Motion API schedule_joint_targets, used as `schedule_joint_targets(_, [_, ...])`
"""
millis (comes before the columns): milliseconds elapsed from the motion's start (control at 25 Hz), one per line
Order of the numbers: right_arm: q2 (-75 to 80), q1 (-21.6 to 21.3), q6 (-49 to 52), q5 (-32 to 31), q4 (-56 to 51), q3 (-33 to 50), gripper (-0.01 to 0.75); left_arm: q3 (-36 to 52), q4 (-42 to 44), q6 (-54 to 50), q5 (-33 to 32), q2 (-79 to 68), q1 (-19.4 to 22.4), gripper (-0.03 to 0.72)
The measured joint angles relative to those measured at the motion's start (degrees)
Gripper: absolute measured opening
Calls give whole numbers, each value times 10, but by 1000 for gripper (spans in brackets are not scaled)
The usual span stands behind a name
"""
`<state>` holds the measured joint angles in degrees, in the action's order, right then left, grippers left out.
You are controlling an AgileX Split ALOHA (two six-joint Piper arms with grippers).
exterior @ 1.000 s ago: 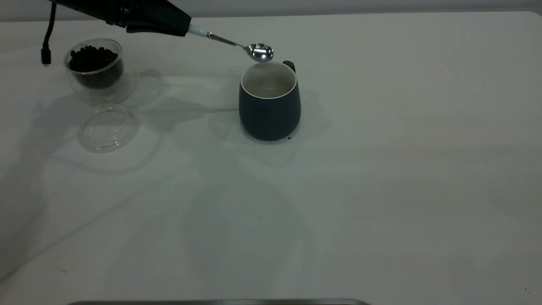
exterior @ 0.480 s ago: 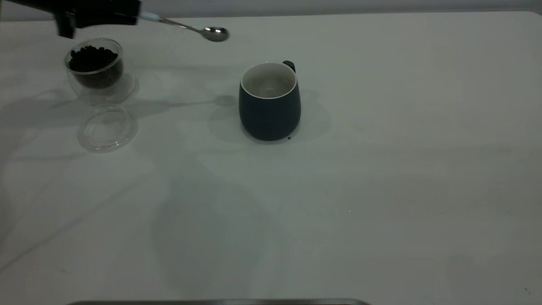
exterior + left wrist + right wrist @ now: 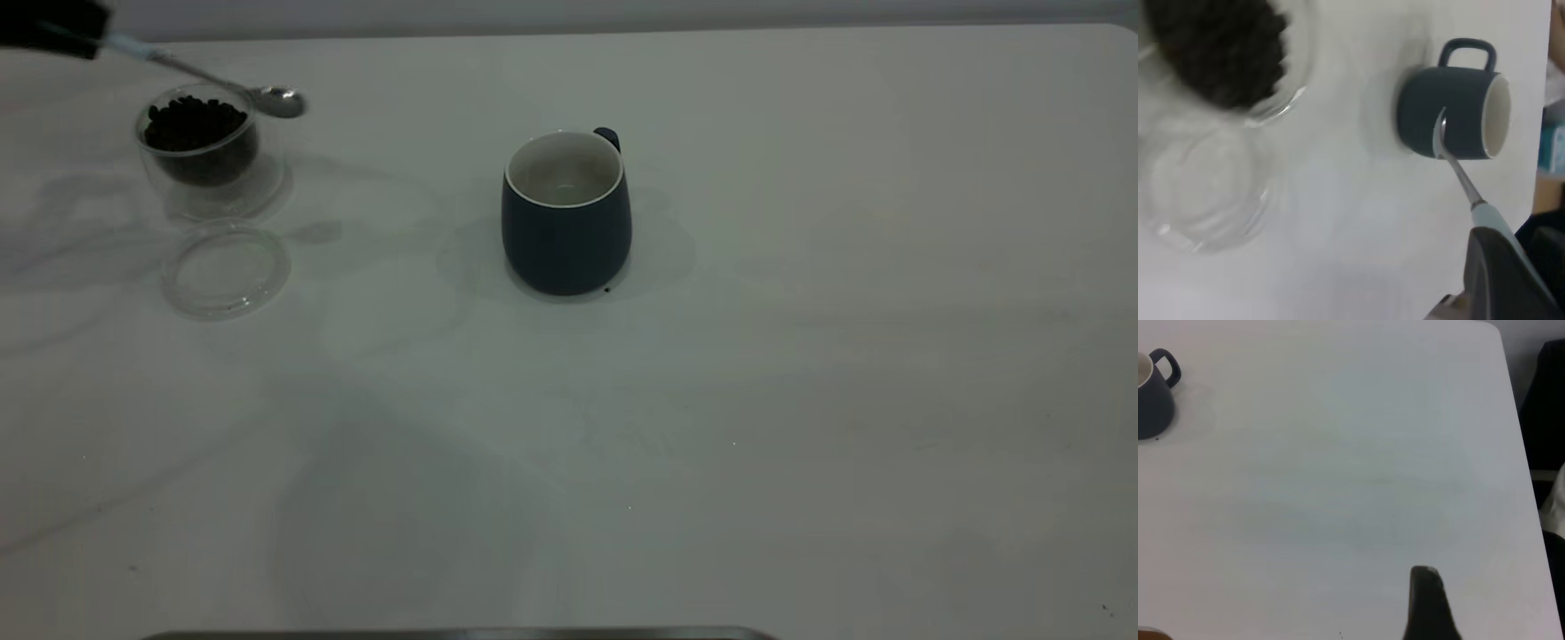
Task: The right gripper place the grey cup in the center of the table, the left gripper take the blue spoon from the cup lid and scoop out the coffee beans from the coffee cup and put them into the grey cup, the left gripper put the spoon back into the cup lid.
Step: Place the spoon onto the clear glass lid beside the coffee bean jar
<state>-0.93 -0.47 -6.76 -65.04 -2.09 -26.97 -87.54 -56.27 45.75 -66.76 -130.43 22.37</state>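
Note:
The grey cup [image 3: 566,213] stands upright mid-table, handle to the far side; no beans show in its white interior. The coffee cup [image 3: 200,142] with coffee beans [image 3: 194,123] stands far left, and the cup lid [image 3: 225,269] lies bare just in front of it. My left gripper [image 3: 53,27] at the top left edge is shut on the blue spoon [image 3: 280,102]. The spoon's shiny bowl looks bare and hovers at the coffee cup's right rim. The left wrist view shows the spoon [image 3: 1488,217], grey cup [image 3: 1445,120], beans [image 3: 1225,47] and lid [image 3: 1205,193]. My right gripper [image 3: 1425,600] is out of the exterior view.
The white table [image 3: 800,400] stretches wide right of and in front of the grey cup. The right wrist view shows the grey cup [image 3: 1151,393] far off and the table's edge [image 3: 1518,453]. A dark bar [image 3: 462,633] lies along the near edge.
My left gripper has carried the spoon left, from over the grey cup back to the coffee cup, and brought its bowl to the rim. The cups and lid have not moved.

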Motion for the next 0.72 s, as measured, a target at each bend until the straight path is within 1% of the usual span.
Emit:
schedule_joint_targets(200, [0, 0, 0, 0, 0, 0, 460, 72, 0, 41, 1, 0, 66, 131])
schedule_joint_targets(400, [0, 0, 0, 0, 0, 0, 460, 87, 9, 58, 2, 0, 110, 131])
schedule_joint_targets(560, [0, 0, 0, 0, 0, 0, 460, 88, 16, 59, 2, -19, 135, 131])
schedule_joint_targets(720, [0, 0, 0, 0, 0, 0, 460, 90, -5, 80, 4, -60, 139, 131])
